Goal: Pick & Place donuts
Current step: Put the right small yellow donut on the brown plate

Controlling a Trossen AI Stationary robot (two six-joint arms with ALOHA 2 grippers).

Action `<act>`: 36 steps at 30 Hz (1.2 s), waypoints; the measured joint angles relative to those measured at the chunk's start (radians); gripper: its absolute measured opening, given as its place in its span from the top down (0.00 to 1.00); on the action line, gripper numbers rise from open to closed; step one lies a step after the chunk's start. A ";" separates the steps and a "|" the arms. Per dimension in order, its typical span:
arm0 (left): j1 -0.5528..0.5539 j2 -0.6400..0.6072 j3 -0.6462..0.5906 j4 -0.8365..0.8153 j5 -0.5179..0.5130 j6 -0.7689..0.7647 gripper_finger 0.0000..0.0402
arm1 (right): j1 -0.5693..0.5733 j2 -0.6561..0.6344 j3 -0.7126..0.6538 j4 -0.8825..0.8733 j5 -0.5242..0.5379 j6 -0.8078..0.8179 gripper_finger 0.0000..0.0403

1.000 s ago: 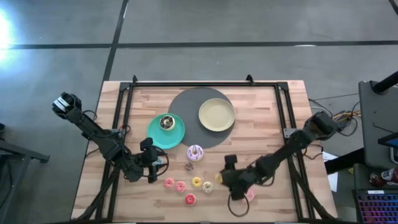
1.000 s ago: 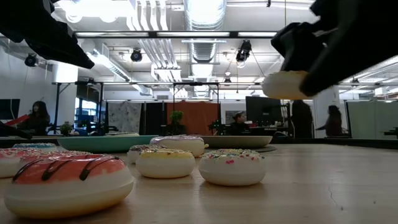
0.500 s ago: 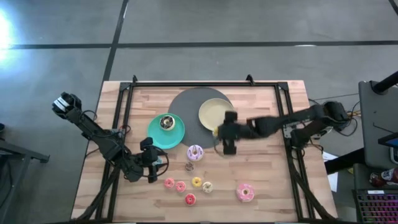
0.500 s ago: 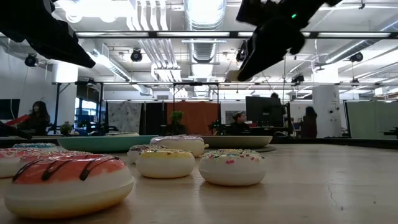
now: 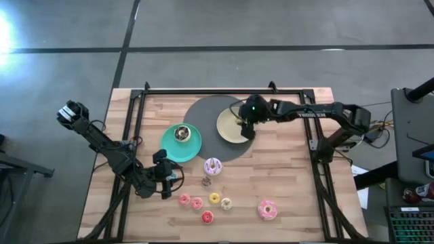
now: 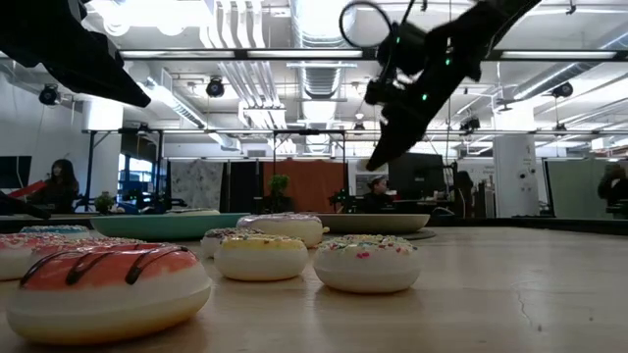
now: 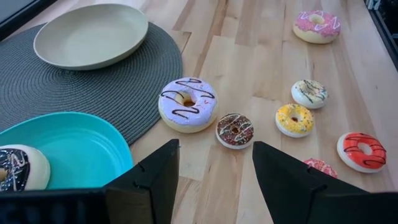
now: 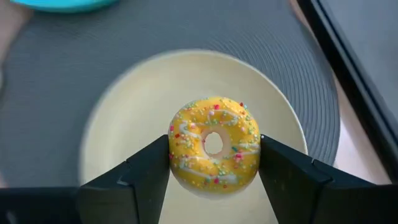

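My right gripper (image 5: pixel 245 129) hangs over the pale-yellow plate (image 5: pixel 228 122), shut on a yellow sprinkled donut (image 8: pixel 214 146). My left gripper (image 5: pixel 166 177) waits open near the table's left side, level with the loose donuts. A larger lilac donut (image 5: pixel 213 166) lies flat on the wood, a tiny brown one (image 5: pixel 207 181) beside it. Several tiny donuts (image 5: pixel 214 198) lie in a cluster toward the near edge, with a red one (image 5: pixel 207 217) nearest. A larger pink donut (image 5: pixel 267 209) lies to the right. One dark-iced donut (image 5: pixel 182 133) rests on the teal plate (image 5: pixel 193 149). My right gripper pinches the yellow donut between its two fingers (image 8: pixel 149 174), which press on opposite sides of the outer rim (image 8: pixel 175 149). They come from above, pointing down. The donut sits roughly level, iced face up, lifted clear above the pale-yellow plate (image 8: pixel 124 124).
The pale-yellow plate sits on a round grey mat (image 5: pixel 203 112) at the table's far middle; the teal plate only overlaps the mat's left edge. A black frame (image 5: pixel 224 92) runs along the far edge and both sides. Bare wood lies right of the mat and around the pink donut. People and desks show in the room beyond.
My right gripper, shut on the yellow donut, has swung from low over the near right part of the table, up and toward the far edge, past the lilac donut, to above the pale-yellow plate. The donut has travelled with it.
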 joint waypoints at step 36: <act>0.000 0.000 0.000 0.002 -0.017 -0.005 0.55 | -0.120 0.243 0.090 -0.081 0.117 0.210 0.46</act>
